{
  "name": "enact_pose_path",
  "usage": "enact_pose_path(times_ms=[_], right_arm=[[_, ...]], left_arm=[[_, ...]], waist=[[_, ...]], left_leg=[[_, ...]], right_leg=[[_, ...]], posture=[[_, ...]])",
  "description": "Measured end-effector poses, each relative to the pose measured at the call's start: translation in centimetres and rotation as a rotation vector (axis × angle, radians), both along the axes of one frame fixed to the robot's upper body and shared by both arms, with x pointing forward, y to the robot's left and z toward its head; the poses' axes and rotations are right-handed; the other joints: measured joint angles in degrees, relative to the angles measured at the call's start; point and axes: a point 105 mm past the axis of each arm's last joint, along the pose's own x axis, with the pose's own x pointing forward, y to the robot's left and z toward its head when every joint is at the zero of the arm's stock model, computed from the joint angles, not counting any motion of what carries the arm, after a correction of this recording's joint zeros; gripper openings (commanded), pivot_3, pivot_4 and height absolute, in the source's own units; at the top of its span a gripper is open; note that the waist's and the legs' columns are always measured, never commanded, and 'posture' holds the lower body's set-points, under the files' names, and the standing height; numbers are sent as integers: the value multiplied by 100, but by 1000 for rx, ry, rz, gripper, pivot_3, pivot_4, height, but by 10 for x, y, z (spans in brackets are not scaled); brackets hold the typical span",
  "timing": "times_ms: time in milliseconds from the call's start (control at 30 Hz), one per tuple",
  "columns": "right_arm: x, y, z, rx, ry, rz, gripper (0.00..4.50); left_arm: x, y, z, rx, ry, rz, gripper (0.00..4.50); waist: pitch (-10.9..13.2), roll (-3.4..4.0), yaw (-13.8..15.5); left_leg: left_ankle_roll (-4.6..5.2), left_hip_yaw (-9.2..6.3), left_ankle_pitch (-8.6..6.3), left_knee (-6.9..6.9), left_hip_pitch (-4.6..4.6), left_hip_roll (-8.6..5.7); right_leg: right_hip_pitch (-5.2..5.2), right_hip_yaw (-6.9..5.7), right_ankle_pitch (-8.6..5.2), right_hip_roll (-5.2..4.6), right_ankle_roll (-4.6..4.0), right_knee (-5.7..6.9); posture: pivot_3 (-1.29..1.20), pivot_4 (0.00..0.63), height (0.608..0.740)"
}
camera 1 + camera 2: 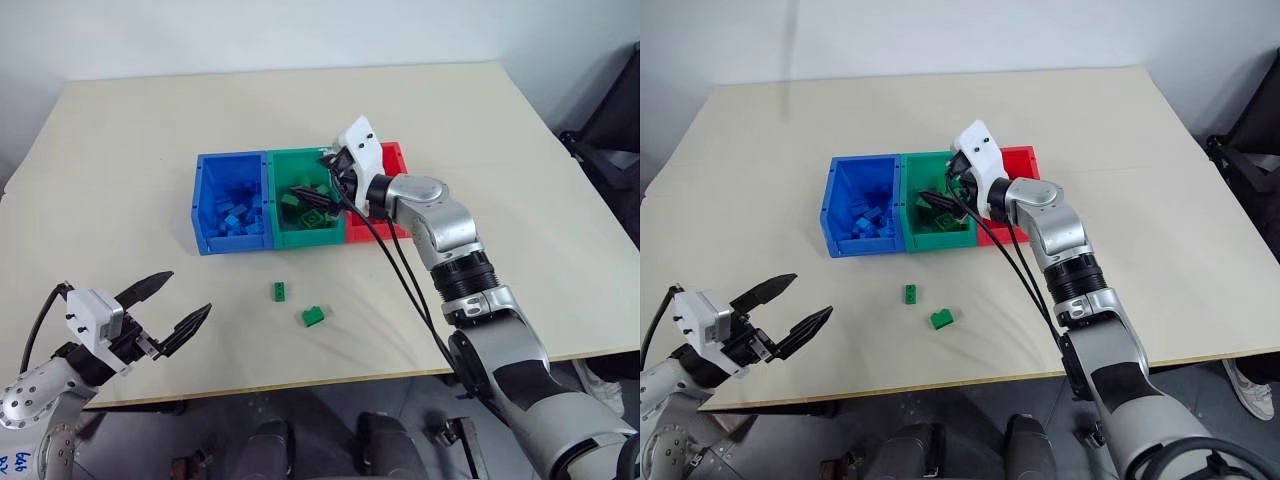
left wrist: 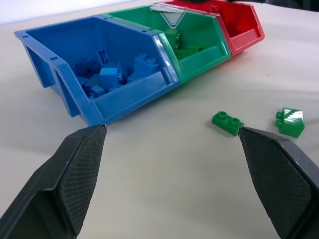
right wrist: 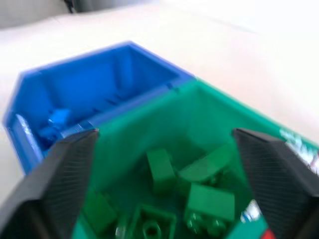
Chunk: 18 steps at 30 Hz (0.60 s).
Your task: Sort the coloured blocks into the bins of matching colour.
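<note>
— Where are my grippers?
— Right gripper [image 3: 159, 164] spread wide, empty, over the green bin [image 1: 283, 238] (bricks inside). Left gripper [image 1: 168, 308] agape, empty; two green bricks [image 1: 280, 291] on the table [image 1: 130, 130].

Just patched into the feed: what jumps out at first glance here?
The joined bins, blue, green and red, sit mid-table, and the right gripper hovers over the green one with fingers open above a heap of green bricks. Two green bricks lie loose on the table in front of the bins, near the open left gripper.
</note>
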Motion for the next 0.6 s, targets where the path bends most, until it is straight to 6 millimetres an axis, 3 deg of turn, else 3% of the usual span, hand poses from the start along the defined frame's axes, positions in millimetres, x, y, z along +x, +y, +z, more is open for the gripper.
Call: enact_pose_path(times_ms=[100, 333, 467, 600], right_arm=[[-25, -23, -9, 8, -48, 99, 4457], [-85, -109, -67, -104, -44, 215, 4457], [-111, -167, -98, -213, 66, 157, 4457], [-120, -194, -108, -273, 76, 124, 4457]], left_arm=[[3, -7, 1, 13, -1, -45, 4500], [16, -20, -3, 70, 30, -172, 4500], [22, -33, -11, 118, 63, -275, 4500], [24, -50, -13, 127, 80, -399, 4500]], waist=[[-1, -1, 49], [-1, -2, 128], [-1, -1, 145], [-1, -2, 115]], left_leg=[[8, 0, -5, 3, -1, -7], [13, 25, -8, 6, 6, -26], [13, 35, -8, 8, 10, -23], [13, 48, -8, 13, 23, -13]], right_leg=[[5, 0, 1, -4, 1, -3], [12, 0, 3, -2, 6, -19], [18, 0, 4, -2, 7, -24], [24, 1, 4, -1, 7, -23]], posture=[[0, 150, 740], [0, 150, 740], [0, 150, 740], [0, 150, 740]])
